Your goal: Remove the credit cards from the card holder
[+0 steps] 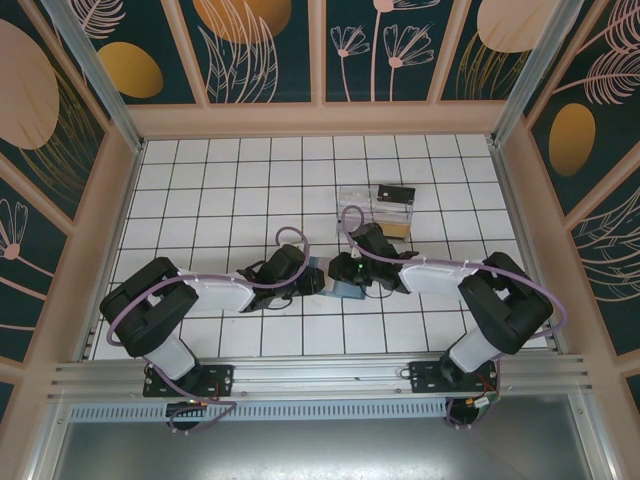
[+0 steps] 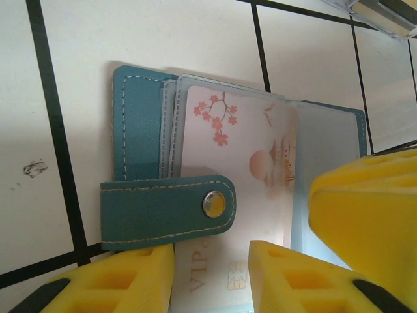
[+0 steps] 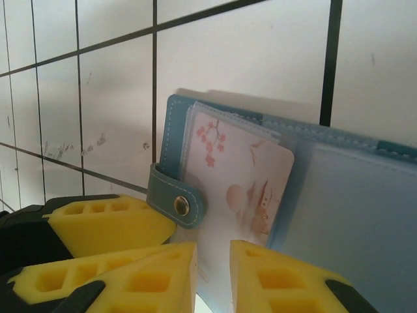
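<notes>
Well, we see the card holder (image 2: 137,104) lying open and flat on the bench (image 2: 39,78), between the two arms. Its outside is blue-green and looks like soft leather, with pale stitches round the edge. A strap (image 2: 163,208) with a rounded end folds over it, and a shiny round snap (image 2: 214,204) sits on the strap. Inside are see-through sleeves (image 2: 326,150), smooth and a bit cloudy. One holds a card (image 2: 241,150) with pink blossoms. The bench is white tiles with black lines.

The left jaws stand apart over one edge of the holder, and the card shows in the gap. Their pads (image 2: 117,280) are yellow, blocky and full of little hollows. The right jaws are nearly together at the sleeve's edge; we cannot tell if they pinch it. One right pad covers a corner of the holder. A clear box (image 1: 378,212) stands farther back, with a small black card (image 1: 397,193) right by it.
</notes>
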`<control>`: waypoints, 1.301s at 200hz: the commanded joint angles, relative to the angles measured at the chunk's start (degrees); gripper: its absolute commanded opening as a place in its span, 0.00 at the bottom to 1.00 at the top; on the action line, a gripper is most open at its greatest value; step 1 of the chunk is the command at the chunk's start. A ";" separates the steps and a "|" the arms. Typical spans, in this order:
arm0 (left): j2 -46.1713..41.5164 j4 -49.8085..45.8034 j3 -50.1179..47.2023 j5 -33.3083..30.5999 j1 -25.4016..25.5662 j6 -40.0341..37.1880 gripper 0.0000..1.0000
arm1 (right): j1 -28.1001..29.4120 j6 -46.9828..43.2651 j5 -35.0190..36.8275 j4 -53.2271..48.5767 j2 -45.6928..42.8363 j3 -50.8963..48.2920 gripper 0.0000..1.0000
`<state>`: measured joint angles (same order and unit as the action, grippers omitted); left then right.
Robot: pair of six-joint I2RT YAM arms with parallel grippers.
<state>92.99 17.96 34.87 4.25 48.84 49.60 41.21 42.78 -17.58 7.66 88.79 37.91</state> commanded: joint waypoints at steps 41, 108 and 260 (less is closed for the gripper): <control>-0.40 -0.12 -1.10 1.46 -0.06 0.15 0.37 | -1.84 3.40 -3.16 2.51 0.62 -3.27 0.21; -0.18 0.06 -1.10 1.78 -0.06 0.17 0.37 | -2.74 4.33 -6.03 6.39 2.85 -3.77 0.18; 0.28 -5.92 -0.80 -3.11 -0.06 2.85 0.28 | -8.13 1.89 -6.76 3.12 -1.88 -8.15 0.00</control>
<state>92.95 16.73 34.72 2.44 48.84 51.42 34.54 46.68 -25.06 13.52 89.23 31.31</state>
